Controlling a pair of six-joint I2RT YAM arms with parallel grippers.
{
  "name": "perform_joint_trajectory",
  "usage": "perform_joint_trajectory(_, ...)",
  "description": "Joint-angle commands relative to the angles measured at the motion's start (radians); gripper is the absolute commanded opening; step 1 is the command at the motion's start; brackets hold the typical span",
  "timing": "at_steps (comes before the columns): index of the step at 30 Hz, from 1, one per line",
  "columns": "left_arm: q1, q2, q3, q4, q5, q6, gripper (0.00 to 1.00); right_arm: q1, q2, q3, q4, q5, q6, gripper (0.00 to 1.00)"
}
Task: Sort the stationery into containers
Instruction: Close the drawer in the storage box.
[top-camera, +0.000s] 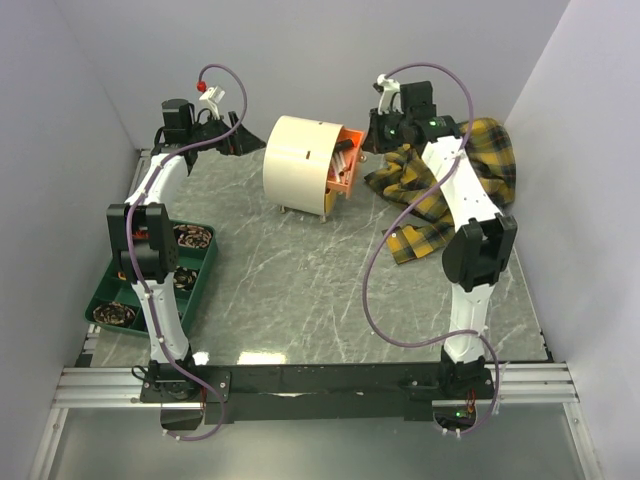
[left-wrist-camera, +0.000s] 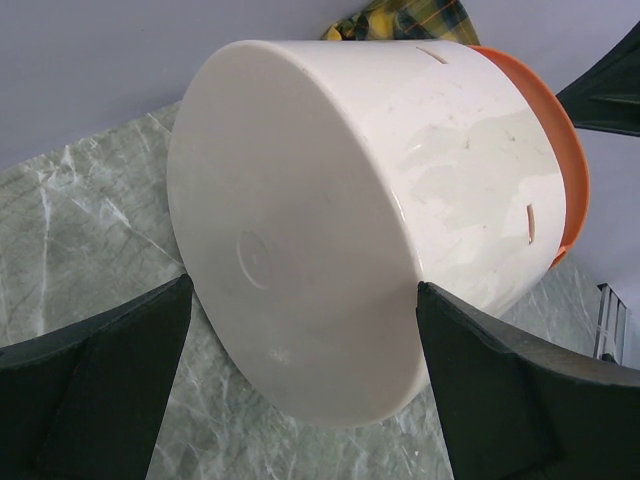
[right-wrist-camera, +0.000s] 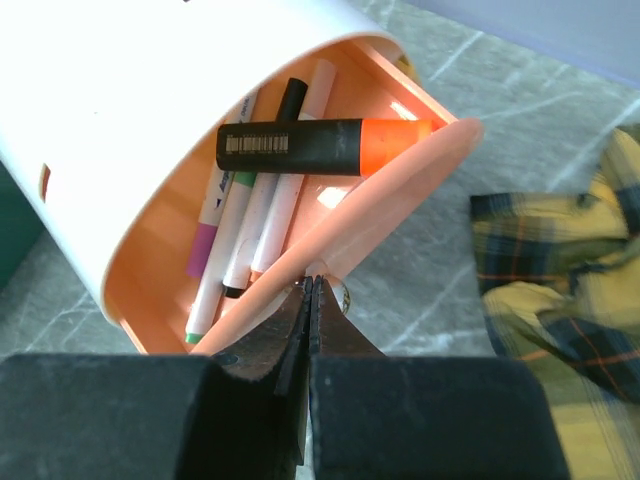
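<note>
The cream round-topped cabinet (top-camera: 298, 160) lies at the back middle of the table, its orange drawer (top-camera: 348, 165) pulled out to the right. In the drawer (right-wrist-camera: 400, 195) lie an orange-capped black marker (right-wrist-camera: 320, 145) and several thin pens (right-wrist-camera: 250, 230) with white, pink and green parts. My right gripper (right-wrist-camera: 312, 282) is shut, its tips against the drawer front beside the small round knob (right-wrist-camera: 343, 297). My left gripper (left-wrist-camera: 305, 285) is open, one finger on each side of the cabinet's flat back (left-wrist-camera: 300, 250), not touching it. A yellow drawer shows below the orange one.
A yellow plaid cloth (top-camera: 450, 180) is bunched on the table right of the drawer, under the right arm. A dark green tray (top-camera: 212, 262) with several dark round items sits at the left, by the left arm. Grey walls close in on three sides.
</note>
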Motion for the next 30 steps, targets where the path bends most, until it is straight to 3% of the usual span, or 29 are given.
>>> perform_joint_trajectory(1, -0.026, 0.004, 0.036, 0.031, 0.027, 0.004, 0.99, 0.036, 0.047, 0.059, 0.027, -0.023, 0.043, 0.02)
perform_joint_trajectory(18, -0.026, -0.007, 0.025, 0.018, 0.015, 0.02, 0.99, 0.127, 0.135, 0.134, 0.072, -0.042, 0.086, 0.07)
perform_joint_trajectory(21, -0.02, -0.034, 0.031, -0.028, -0.06, 0.049, 0.99, 0.128, 0.121, 0.134, 0.044, -0.022, 0.069, 0.1)
perform_joint_trajectory(26, 0.045, -0.194, -0.093, -0.105, -0.364, 0.16, 0.99, 0.054, 0.011, -0.002, 0.038, 0.026, 0.026, 0.36)
perform_joint_trajectory(30, 0.043, -0.378, -0.299, -0.125, -0.418, 0.282, 0.99, -0.025, 0.004, -0.036, 0.035, 0.047, 0.029, 0.47)
